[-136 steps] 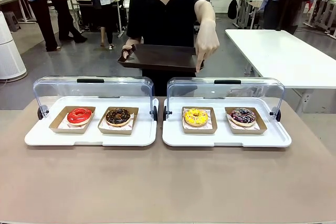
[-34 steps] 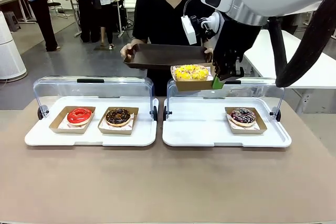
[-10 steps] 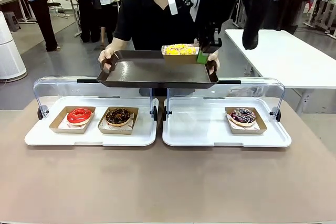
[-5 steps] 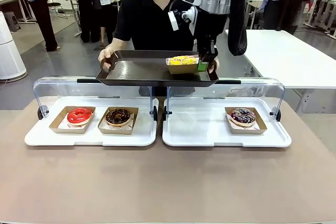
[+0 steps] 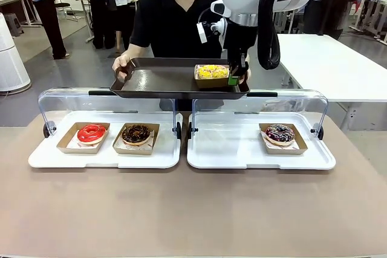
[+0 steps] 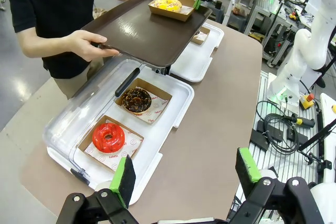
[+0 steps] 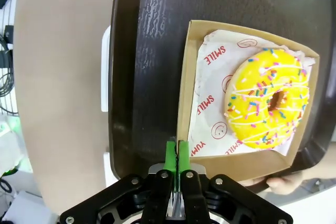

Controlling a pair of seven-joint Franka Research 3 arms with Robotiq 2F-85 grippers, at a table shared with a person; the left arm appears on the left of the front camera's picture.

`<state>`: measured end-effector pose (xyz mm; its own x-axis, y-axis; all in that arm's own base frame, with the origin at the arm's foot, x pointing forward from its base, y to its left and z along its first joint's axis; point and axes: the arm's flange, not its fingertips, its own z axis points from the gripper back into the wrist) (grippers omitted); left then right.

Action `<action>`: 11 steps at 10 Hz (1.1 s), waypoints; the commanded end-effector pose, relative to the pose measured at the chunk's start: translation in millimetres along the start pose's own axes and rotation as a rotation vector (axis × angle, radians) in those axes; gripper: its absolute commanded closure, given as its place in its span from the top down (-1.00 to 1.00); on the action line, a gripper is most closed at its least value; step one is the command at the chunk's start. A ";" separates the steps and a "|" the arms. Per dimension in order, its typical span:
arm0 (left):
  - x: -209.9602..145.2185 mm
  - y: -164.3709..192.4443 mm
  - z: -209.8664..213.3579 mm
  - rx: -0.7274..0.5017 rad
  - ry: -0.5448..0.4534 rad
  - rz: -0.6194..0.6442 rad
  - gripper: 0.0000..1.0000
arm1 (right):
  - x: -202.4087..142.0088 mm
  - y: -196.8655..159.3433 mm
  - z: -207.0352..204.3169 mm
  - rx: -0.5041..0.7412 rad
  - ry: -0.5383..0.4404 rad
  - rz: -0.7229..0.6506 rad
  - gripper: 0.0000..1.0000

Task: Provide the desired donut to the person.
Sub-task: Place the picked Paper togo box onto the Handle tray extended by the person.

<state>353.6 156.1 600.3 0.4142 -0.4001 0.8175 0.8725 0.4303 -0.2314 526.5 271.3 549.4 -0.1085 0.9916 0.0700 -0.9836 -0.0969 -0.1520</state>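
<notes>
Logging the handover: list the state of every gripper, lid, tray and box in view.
Right gripper: shut on the rim of the donut box.
Left gripper: open, holding nothing.
Donut box: on the serving tray, not yet released.
Serving tray: held up by the person.
Left case lid: open.
Right case lid: open.

A yellow donut (image 7: 268, 98) with rainbow sprinkles and white drizzle lies on white paper (image 7: 210, 106) printed in red, inside a tan box (image 7: 184, 77) on a dark brown tray (image 5: 157, 81). The red donut (image 5: 91, 132) is glossy. The left pincer (image 6: 186, 170) and right pincer (image 7: 177, 150) are black with green pads.
</notes>
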 end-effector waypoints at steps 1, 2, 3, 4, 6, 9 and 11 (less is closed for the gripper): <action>-1.2 -1.0 1.5 -0.004 0.006 -0.008 1.00 | -0.1 -10.3 -1.5 -0.022 0.000 -0.010 -0.96; -1.2 -1.0 1.5 -0.004 0.006 -0.008 1.00 | -1.2 -10.1 -1.6 -0.032 -0.021 -0.014 -0.64; -1.2 -1.0 1.5 -0.004 0.006 -0.008 1.00 | -1.2 -9.8 -0.4 -0.036 -0.027 -0.013 0.23; -1.2 -1.0 1.5 -0.004 0.006 -0.008 1.00 | -0.8 -9.8 2.0 -0.039 -0.027 -0.017 0.56; -1.2 -1.0 1.5 -0.004 0.006 -0.008 1.00 | 0.2 -7.7 6.3 -0.044 -0.032 -0.009 1.00; -1.2 -1.0 1.5 -0.004 0.006 -0.008 1.00 | 0.3 -7.9 7.1 -0.043 -0.042 -0.006 1.00; -1.2 -1.0 1.5 -0.004 0.006 -0.008 1.00 | -0.2 -7.1 7.7 -0.040 -0.044 -0.002 1.00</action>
<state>353.6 156.1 600.3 0.4142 -0.4001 0.8175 0.8725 0.4303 -0.2315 530.4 272.9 555.5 -0.1089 0.9900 0.0895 -0.9776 -0.0904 -0.1899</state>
